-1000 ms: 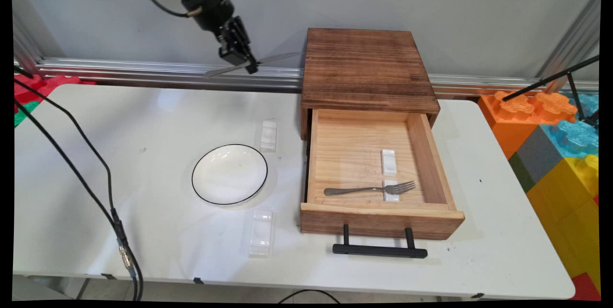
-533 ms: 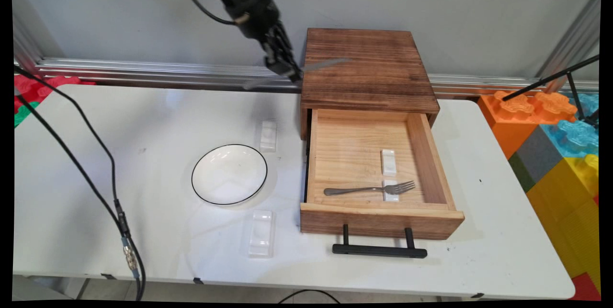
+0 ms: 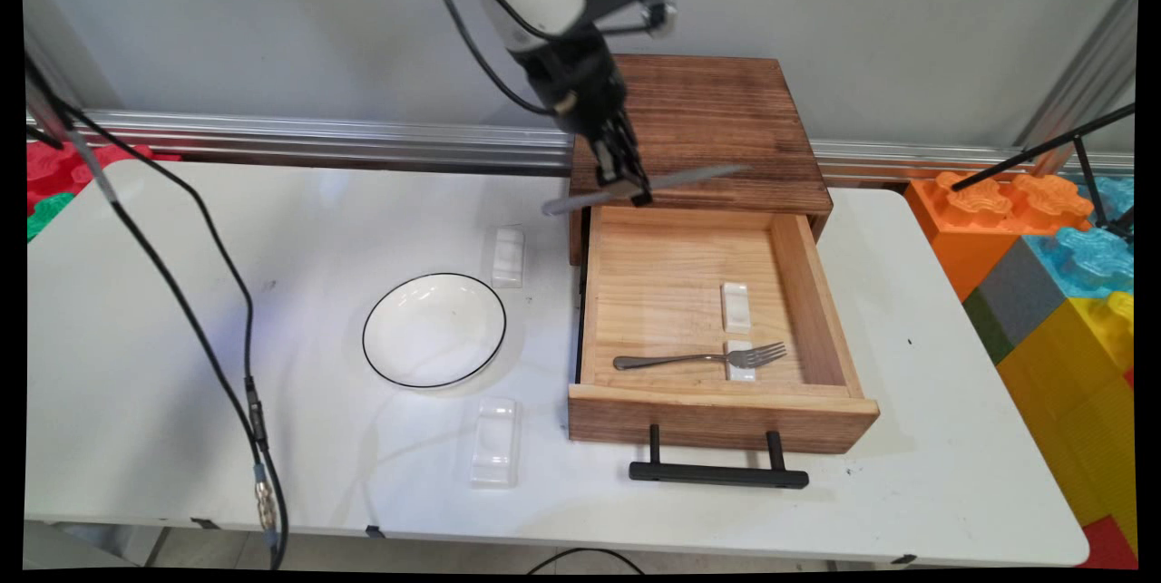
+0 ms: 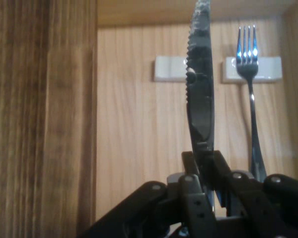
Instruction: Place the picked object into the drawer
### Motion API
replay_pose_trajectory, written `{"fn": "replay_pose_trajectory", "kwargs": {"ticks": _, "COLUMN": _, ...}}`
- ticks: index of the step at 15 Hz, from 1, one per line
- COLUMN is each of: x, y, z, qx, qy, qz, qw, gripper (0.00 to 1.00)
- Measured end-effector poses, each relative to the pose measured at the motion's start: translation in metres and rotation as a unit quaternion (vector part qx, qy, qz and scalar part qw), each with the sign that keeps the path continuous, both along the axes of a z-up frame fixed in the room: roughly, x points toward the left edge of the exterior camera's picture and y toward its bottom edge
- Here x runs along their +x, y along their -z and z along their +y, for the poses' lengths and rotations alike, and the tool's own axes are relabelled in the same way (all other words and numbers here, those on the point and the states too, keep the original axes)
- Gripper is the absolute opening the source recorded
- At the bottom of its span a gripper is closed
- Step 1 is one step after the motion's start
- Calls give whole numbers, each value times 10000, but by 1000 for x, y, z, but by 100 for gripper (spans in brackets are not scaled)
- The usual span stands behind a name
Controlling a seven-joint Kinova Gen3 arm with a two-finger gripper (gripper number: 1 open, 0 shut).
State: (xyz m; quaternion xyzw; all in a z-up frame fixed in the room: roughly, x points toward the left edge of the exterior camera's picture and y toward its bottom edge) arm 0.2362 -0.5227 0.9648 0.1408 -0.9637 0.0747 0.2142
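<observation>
One knife (image 3: 646, 185), that's all your gripper (image 3: 626, 189) has. Fingers clamped on it near mid-length, blade roughly level. (annotator)

Where do you put it? (operator)

In the air over the drawer's (image 3: 812, 293) back left corner, just in front of the box (image 3: 698, 125) the drawer slides out of. Touching nothing but your fingers, as far as I can tell. (annotator)

And the hand view? (operator)

Your gripper (image 4: 204, 163) is shut on the knife (image 4: 200, 99), serrated edge showing. The blade runs up the picture and crosses the bare rest (image 4: 170, 68). It looks well above that rest, not on it. (annotator)

What's in the drawer? (operator)

Two white rests side by side on its floor. The fork (image 3: 698, 358) lies with its neck on the near rest (image 3: 742, 364), handle on the wood. Hand view shows the same fork (image 4: 251, 99), tines just past its rest (image 4: 265, 68). The far rest (image 3: 736, 306) carries nothing. (annotator)

So how do things stand? (operator)

Fork set down, knife not. You're holding it clear of everything. Drawer is pulled fully out, its handle (image 3: 718, 474) over the table (image 3: 272, 438). (annotator)

Outside the drawer? (operator)

Your plate (image 3: 434, 329) sits left of it, bare. One clear rest (image 3: 509, 257) beyond the plate and another (image 3: 495, 441) on the near side, both unloaded. All well apart from your gripper. (annotator)
</observation>
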Motion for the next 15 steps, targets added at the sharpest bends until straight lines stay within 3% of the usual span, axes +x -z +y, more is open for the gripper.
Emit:
{"fn": "replay_pose_trajectory", "kwargs": {"ticks": 8, "x": -56, "y": 56, "z": -15, "qx": -81, "qy": 240, "qz": -9, "qw": 9997, "gripper": 0}}
{"fn": "replay_pose_trajectory", "kwargs": {"ticks": 15, "x": -80, "y": 91, "z": -24, "qx": -69, "qy": 283, "qz": -26, "qw": 9996, "gripper": 0}}
